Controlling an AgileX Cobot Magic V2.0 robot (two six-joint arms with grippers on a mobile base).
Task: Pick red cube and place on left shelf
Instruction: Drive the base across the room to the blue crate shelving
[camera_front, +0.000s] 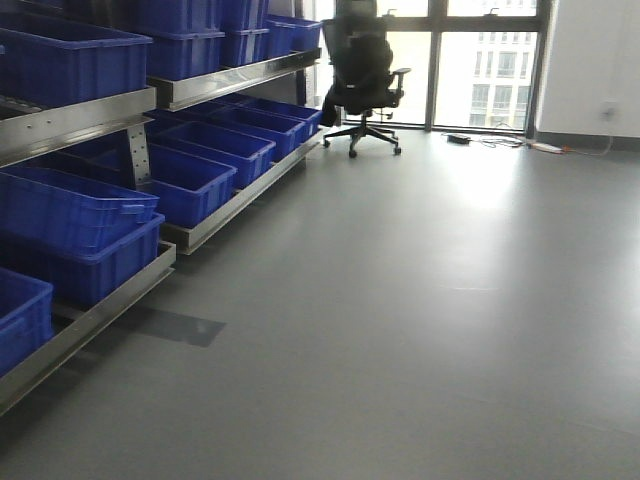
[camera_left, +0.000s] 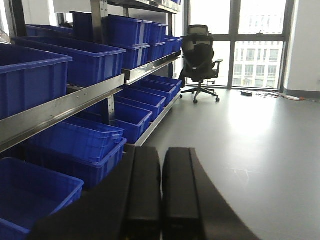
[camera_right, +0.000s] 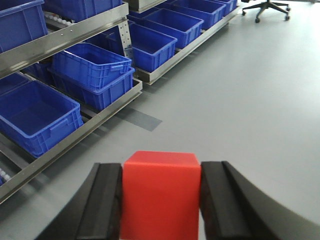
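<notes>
My right fingers clamp the red cube between them; the left shelf lies ahead and to the cube's left, well apart; left fingers are pressed together, empty

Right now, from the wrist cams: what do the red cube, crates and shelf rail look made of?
The red cube: matte, even colour, crisp edges; plastic or foam, cannot tell. The blue crates: likely moulded plastic, slight sheen, lipped rims. The left shelf: brushed steel rail, grey sheen, small screws.
</notes>
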